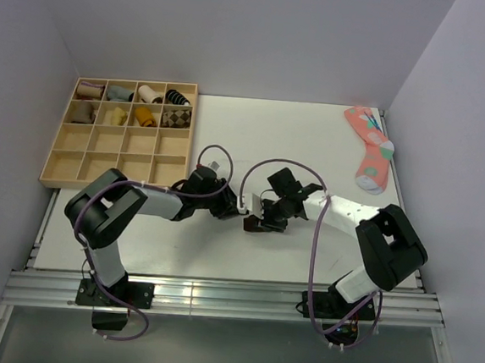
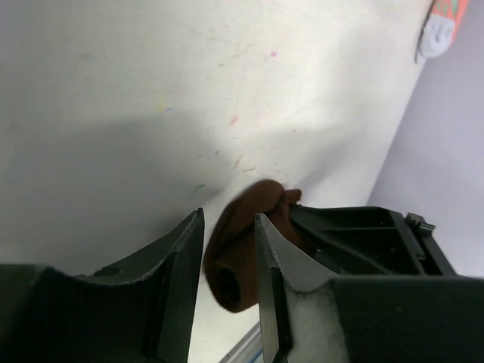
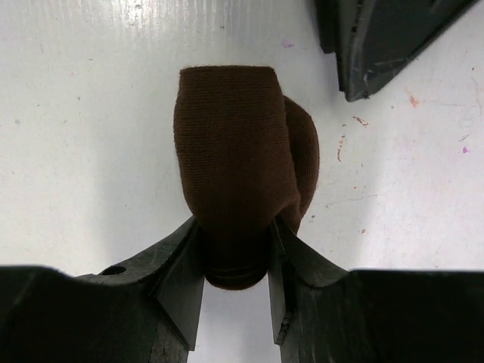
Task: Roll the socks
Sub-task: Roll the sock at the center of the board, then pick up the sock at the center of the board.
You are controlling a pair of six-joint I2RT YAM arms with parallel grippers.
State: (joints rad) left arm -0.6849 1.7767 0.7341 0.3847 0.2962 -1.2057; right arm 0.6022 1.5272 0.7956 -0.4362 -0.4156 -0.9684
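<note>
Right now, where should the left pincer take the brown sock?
Take the sock by its free rounded end, coming from the side opposite the right pincer, which pinches the other end. There it is doubled over and compact, so it can be clamped across its width.

Top view from high above and behind, looking down on the whole surface (image 1: 313,154), left wrist view low and close, skimming the surface toward the pink sock (image 2: 446,19), right wrist view straight down, very close, both wrist views sharing the brown sock (image 3: 234,166)
</note>
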